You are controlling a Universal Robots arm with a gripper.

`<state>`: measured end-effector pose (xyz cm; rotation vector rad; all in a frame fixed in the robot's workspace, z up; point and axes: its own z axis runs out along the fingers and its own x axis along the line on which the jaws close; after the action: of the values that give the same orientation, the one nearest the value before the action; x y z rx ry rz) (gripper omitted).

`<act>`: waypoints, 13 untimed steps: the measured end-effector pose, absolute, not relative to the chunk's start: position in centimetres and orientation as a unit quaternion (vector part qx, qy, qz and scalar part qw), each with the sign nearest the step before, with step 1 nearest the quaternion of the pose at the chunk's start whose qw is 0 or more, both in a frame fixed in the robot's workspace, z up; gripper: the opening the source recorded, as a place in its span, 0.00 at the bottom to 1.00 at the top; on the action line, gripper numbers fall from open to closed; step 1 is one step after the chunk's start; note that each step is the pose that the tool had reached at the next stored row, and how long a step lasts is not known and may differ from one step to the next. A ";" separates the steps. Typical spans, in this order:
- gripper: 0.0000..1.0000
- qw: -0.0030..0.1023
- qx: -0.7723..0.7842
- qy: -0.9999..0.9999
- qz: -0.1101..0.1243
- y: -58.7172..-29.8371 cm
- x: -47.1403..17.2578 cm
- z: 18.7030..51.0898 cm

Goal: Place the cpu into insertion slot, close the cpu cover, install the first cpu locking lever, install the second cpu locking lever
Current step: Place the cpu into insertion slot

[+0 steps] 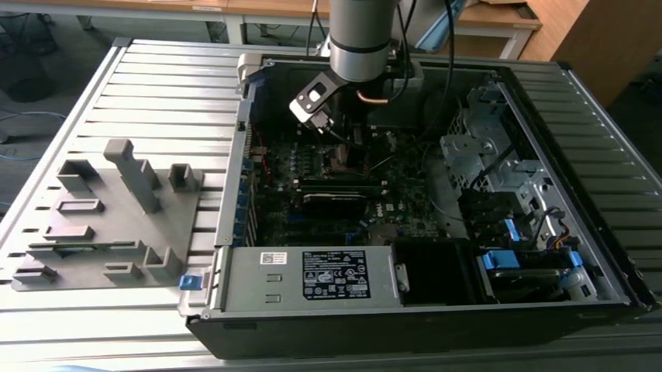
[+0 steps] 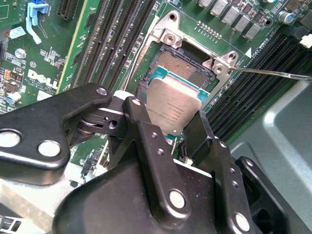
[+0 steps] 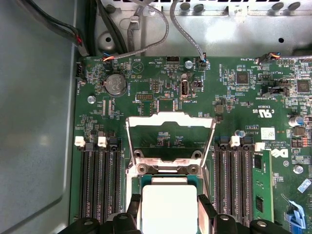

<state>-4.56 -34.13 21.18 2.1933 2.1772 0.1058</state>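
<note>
At the exterior view's left, one grey moulded fixture block (image 1: 104, 209) is lying on the ribbed metal table (image 1: 155, 77), well apart from the work. Beside it, one open black computer case (image 1: 414, 333) is lying on its side, so the board is facing up within reach. One grey, white-labelled power supply box (image 1: 310, 275) is sitting along the case's near edge. Further toward the exterior view's right, the single grey robot arm (image 1: 362, 31) is reaching down into the case. Its black two-fingered gripper (image 1: 345, 136) is hanging over the middle of the board.

In the second wrist view, the two black fingers (image 2: 201, 129) are pinching opposite edges of the one small flat square silver-grey cpu (image 2: 173, 105). They are open just the chip's width, probably gripping by the rim to spare its contact face. The cpu is hovering, tilted, over the near edge of the one dark square insertion slot (image 2: 181, 66) with its thin silver rim, and I judge it not yet seated.

In the first wrist view, the one thin silver window-frame cpu cover (image 3: 170, 117) is standing swung up at the slot's far side, leaving the slot open for the chip. One thin silver wire locking lever (image 2: 273, 73) is lying swung aside, clear of the slot. Two banks of long black memory slots (image 3: 100, 180) are flanking the slot, one on each side.
</note>
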 end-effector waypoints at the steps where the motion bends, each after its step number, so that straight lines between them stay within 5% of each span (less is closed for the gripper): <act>1: 0.54 0.025 0.709 0.704 0.034 -34.1 -4.6 21.2; 13: 0.54 0.025 0.709 0.704 0.034 -34.1 -4.6 21.0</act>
<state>-4.61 -34.13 20.96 2.1933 2.1771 0.1055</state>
